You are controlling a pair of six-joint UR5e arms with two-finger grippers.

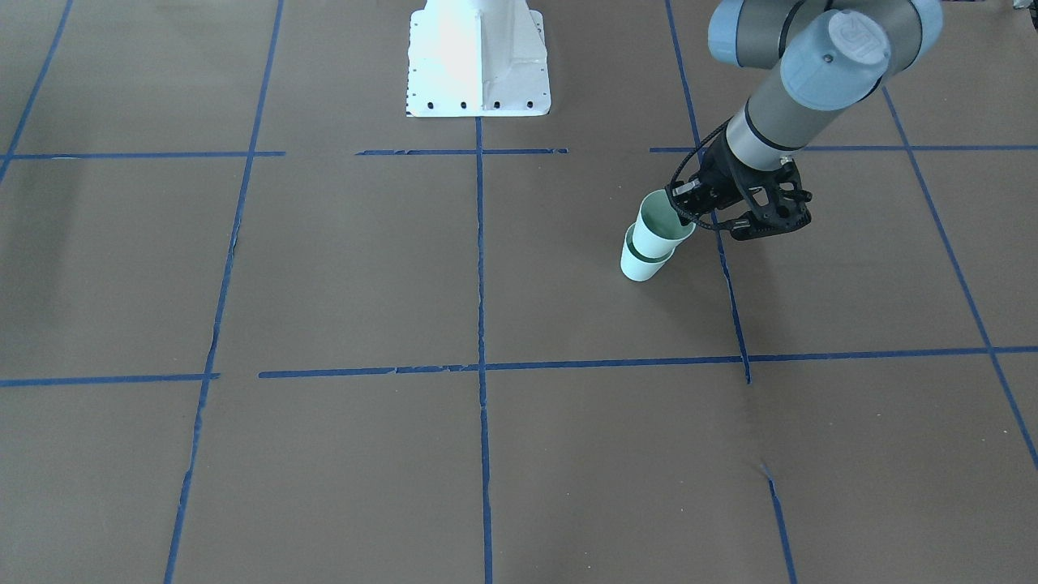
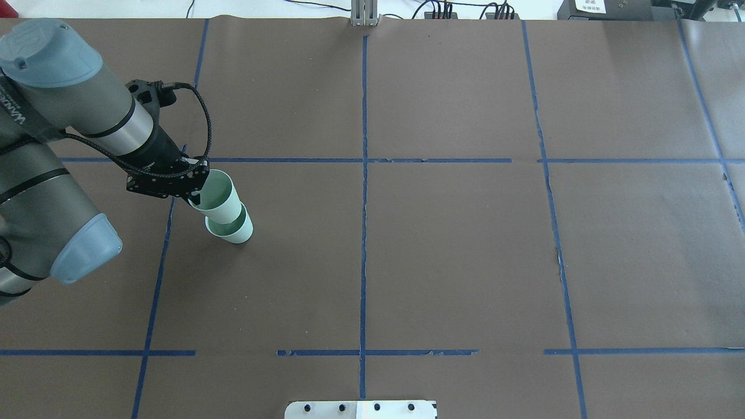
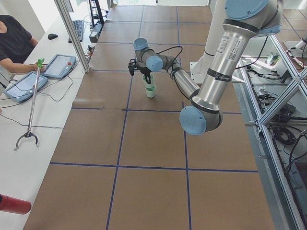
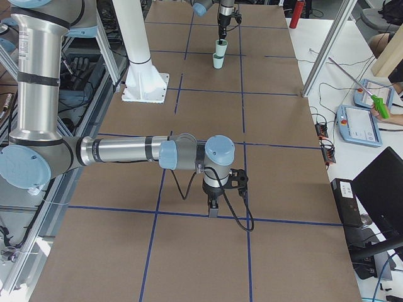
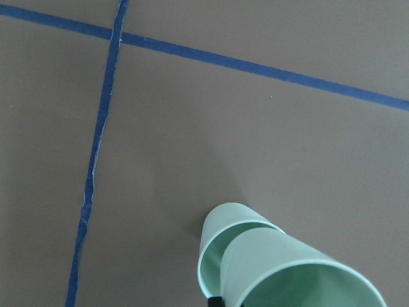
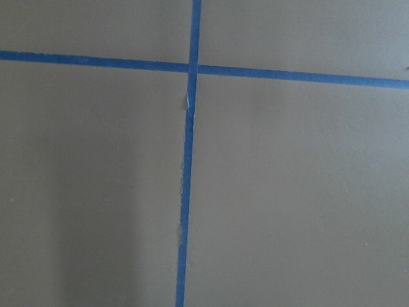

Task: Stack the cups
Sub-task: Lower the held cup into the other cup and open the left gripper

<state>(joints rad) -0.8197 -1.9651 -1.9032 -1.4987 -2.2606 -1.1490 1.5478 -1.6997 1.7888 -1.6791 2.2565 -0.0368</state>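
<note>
Two pale mint-green cups stand on the brown table on my left side. The upper cup [image 1: 661,221] sits partly inside the lower cup [image 1: 640,267], which rests on the table. Both show in the overhead view, upper [image 2: 218,198] and lower [image 2: 237,232], and in the left wrist view, upper [image 5: 300,275] and lower [image 5: 220,233]. My left gripper [image 1: 678,204] is shut on the upper cup's rim, one finger inside it. My right gripper [image 4: 213,206] hangs low over the table far from the cups; it shows only in the exterior right view, empty, so I cannot tell whether it is open or closed.
Blue tape lines [image 2: 364,174] divide the brown table cover. The white robot base [image 1: 478,61] stands at the table's robot side. In the exterior left view an operator [image 3: 14,43] sits beside the table with tablets and a grabber stick [image 3: 31,100].
</note>
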